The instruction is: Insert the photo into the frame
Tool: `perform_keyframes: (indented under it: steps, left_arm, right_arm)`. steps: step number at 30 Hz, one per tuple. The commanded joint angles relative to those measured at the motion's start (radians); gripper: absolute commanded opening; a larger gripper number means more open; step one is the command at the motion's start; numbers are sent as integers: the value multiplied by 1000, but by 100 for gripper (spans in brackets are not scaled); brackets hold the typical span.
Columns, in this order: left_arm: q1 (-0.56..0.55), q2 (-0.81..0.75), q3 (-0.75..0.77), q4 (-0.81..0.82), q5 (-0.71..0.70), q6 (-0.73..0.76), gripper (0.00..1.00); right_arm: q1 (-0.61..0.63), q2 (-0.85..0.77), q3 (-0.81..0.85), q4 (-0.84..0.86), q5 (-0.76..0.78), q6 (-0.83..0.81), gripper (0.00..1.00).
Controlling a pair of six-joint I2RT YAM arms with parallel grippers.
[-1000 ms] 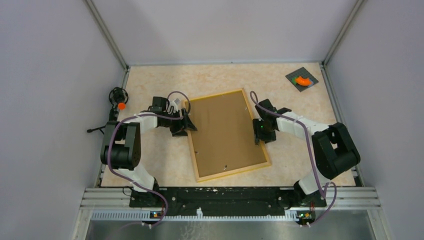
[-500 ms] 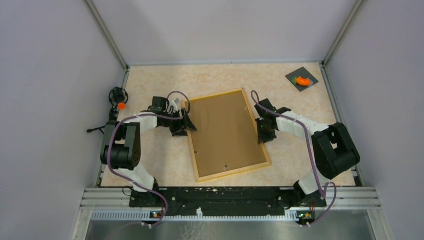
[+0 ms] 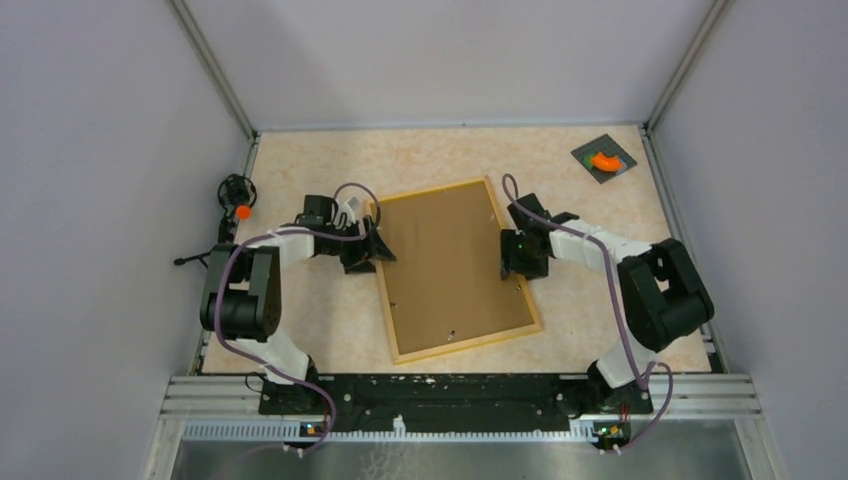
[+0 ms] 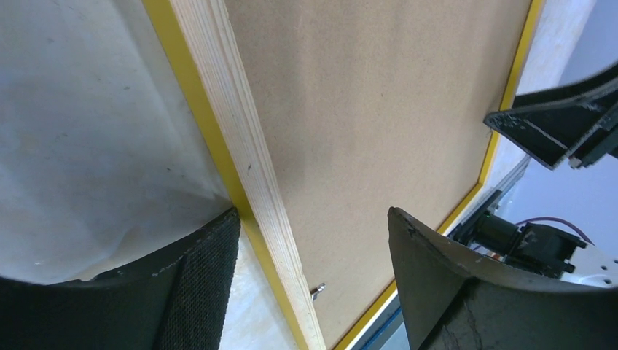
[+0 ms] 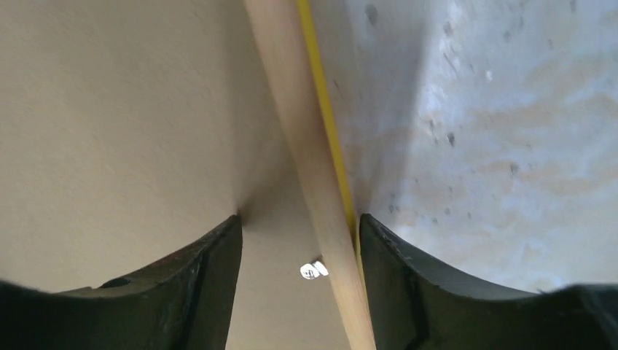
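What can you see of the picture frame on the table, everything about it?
The frame lies flat and back-up on the table, slightly skewed. Thin pale wood rails with yellow outer edges surround a brown backing board, with a small metal tab at the inner edge. The open left gripper straddles its left rail, the open right gripper its right rail.
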Motion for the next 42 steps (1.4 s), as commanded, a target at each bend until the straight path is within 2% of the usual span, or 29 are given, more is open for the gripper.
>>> perform_keyframes:
  steps: [1,7,12,15,19,21,25,28,30,33,35,39,42]
  left_arm:
    - [-9,-53,-72,77,64,-67,79]
    - [-57,-152,-229,176,70,-167,88]
    - [-232,-264,-289,180,5,-249,90]
    - [-364,-326,-298,177,-44,-309,92]
    - [-406,-415,-298,144,-33,-307,94]
    - [-406,-455,-241,37,-100,-222,98]
    - [-395,-457,-13,-198,-469,-40,98]
    - [-382,-385,137,-212,-790,32,99]
    - [-362,-309,215,-164,-925,48,98]
    - [-317,-144,314,-57,-1004,54,98]
    - [-273,-11,424,-68,-994,38,99]
    - [-198,217,631,-82,-996,93,97]
    - [-147,330,752,-105,-970,114,97]
  right_arm:
    - [0,80,96,108,-53,-16,62]
    - [1,259,290,121,-130,-30,65]
    - [6,433,555,82,-167,-50,66]
    - [15,538,765,-6,-162,-83,72]
    - [24,557,894,-142,-62,-131,83]
    - [24,484,866,-172,31,-134,88]
    - [24,293,685,-168,194,-57,89]
    - [24,168,502,-138,232,151,89]
    - [35,99,371,-100,189,308,89]
    - [65,30,194,37,68,460,85]
    - [87,15,117,111,28,524,80]
    - [127,36,76,148,44,551,77]
    - [133,66,56,159,48,547,76]
